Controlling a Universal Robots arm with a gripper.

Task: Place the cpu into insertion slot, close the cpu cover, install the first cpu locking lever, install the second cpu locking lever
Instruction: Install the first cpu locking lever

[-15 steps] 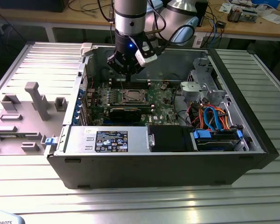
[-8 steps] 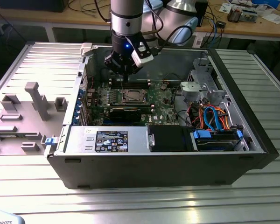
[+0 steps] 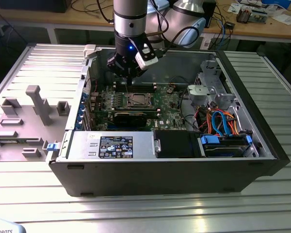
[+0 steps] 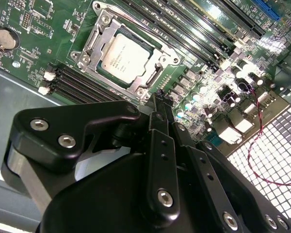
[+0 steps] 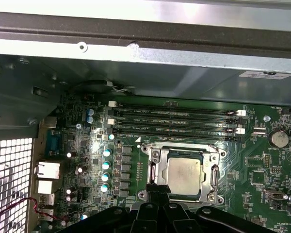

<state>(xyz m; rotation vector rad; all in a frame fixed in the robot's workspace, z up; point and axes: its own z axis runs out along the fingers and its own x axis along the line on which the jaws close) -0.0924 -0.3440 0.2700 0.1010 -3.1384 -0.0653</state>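
Observation:
The cpu (image 4: 128,57) (image 5: 184,174), a square chip with a silver-grey top, lies in the insertion slot (image 3: 137,100) on the green motherboard. The cpu cover (image 4: 101,35) (image 5: 156,162), a silvery frame plate, lies flat around the chip. Thin metal levers run along the socket's sides; whether they are latched I cannot tell. My gripper (image 4: 160,99) (image 5: 157,193) (image 3: 128,72) hangs inside the open computer case just beside one edge of the socket. Its black fingers are shut together with nothing between them, their tips a little off the cover's rim.
Long memory slots (image 5: 177,121) run beside the socket. A long black expansion card (image 3: 131,118) stands on its other side. The case wall (image 5: 145,73) is close behind. A drive cage with blue and orange cables (image 3: 223,121) fills the exterior view's right. Grey fixtures (image 3: 36,104) stand outside the case.

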